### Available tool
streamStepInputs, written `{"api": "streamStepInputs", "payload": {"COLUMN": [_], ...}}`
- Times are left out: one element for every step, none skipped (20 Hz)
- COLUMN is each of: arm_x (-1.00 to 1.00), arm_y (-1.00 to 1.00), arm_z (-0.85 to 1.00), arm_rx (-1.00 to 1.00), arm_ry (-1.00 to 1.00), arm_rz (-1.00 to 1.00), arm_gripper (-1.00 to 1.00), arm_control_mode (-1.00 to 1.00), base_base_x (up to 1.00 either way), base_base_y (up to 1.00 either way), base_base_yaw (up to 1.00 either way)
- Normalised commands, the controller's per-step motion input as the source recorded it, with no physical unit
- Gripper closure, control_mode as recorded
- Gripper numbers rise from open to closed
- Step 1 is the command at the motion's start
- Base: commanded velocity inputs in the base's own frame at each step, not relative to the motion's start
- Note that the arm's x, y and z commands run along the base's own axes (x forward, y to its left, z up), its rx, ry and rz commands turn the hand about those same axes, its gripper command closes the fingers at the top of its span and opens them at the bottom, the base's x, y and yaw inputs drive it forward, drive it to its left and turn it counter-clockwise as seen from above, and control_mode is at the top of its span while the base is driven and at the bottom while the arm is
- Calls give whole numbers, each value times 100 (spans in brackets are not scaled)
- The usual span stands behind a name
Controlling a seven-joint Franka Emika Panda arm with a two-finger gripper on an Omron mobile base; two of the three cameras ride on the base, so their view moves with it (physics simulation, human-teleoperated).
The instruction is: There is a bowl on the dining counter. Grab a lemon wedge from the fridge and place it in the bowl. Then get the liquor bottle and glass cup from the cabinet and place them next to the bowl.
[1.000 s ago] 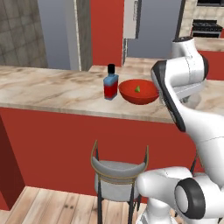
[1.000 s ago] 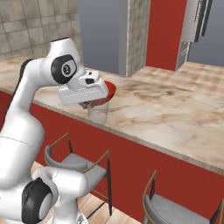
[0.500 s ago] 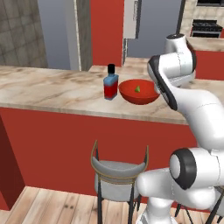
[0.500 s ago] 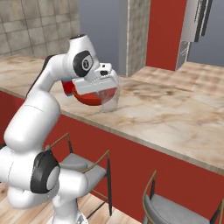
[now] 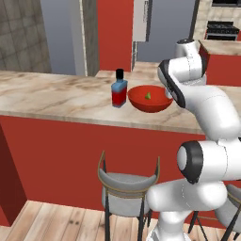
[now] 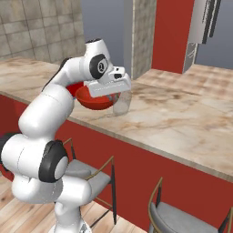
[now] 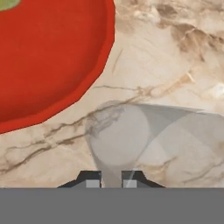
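**Glass cup at the bowl's side, gripper over it**

The gripper (image 7: 112,178) was over the dining counter (image 7: 166,57), pointing down at the marbled top. In the hand view its two dark fingertips (image 7: 90,178) rose close together at the bottom edge, with the near rim of the glass cup (image 7: 131,135) running up between them. Whether the tips pressed on the glass or merely flanked it I could not tell.

The cup appeared directly ahead of the gripper, clear and grey, upright as seen from the right base view (image 6: 122,102), where it hung just under the hand. Whether its base touched the counter (image 6: 182,123) could not be settled from that angle.

The bowl (image 7: 48,57) was just beside the gripper, up and to the left in the hand view, near the cup but with a strip of counter between them. A sliver of the lemon wedge (image 7: 8,3) showed at the top corner, inside the bowl; the left base view had it lying in the red hollow (image 5: 148,95).

The liquor bottle (image 5: 119,89) stood upright beyond the bowl (image 5: 149,100) from the gripper, close against the bowl's far side, black cap up.

A grey stool (image 5: 126,186) sat under the counter's red front.
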Motion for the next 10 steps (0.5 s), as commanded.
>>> {"api": "streamStepInputs", "payload": {"arm_x": [29,27,29,30,26,21,20,18,14,16], "arm_y": [-12,-4,0,0,-4,-4,-6,-6,-9,-8], "arm_z": [-41,-39,-38,-31,-26,-24,-19,-15,-12,-11], "arm_rx": [0,0,0,0,0,0,0,0,0,0], "arm_ry": [0,0,0,0,0,0,0,0,0,0], "arm_rz": [0,0,0,0,0,0,0,0,0,0], "arm_gripper": [100,100,100,100,100,100,100,100,100,100], "arm_control_mode": [-100,-100,-100,-100,-100,-100,-100,-100,-100,-100], "base_base_x": [0,0,0,0,0,0,0,0,0,0], "base_base_y": [0,0,0,0,0,0,0,0,0,0], "base_base_yaw": [0,0,0,0,0,0,0,0,0,0]}}
